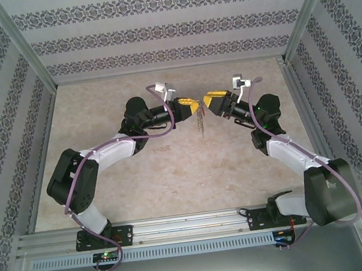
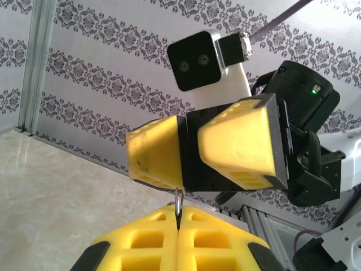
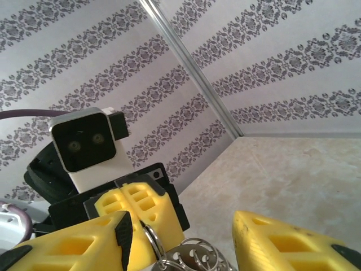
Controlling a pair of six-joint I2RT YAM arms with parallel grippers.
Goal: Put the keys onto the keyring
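Note:
In the top view my two grippers meet tip to tip above the middle of the table. The left gripper (image 1: 191, 105) (image 2: 179, 219) is shut on the keyring (image 2: 179, 200), a thin silver loop that sticks up edge-on from between its yellow fingers. A string of small silvery pieces (image 1: 200, 124) hangs below the tips. The right gripper (image 1: 208, 98) (image 3: 180, 228) is open, one finger on each side of the keyring (image 3: 151, 241) and its silvery rings (image 3: 194, 261), with a wide gap on the right side. I cannot make out the keys.
The beige table (image 1: 172, 169) is walled by patterned panels (image 1: 156, 30) with aluminium posts at the corners. A rail (image 1: 192, 229) runs along the near edge, where both arm bases are bolted. The right arm's camera (image 2: 197, 59) faces the left wrist closely.

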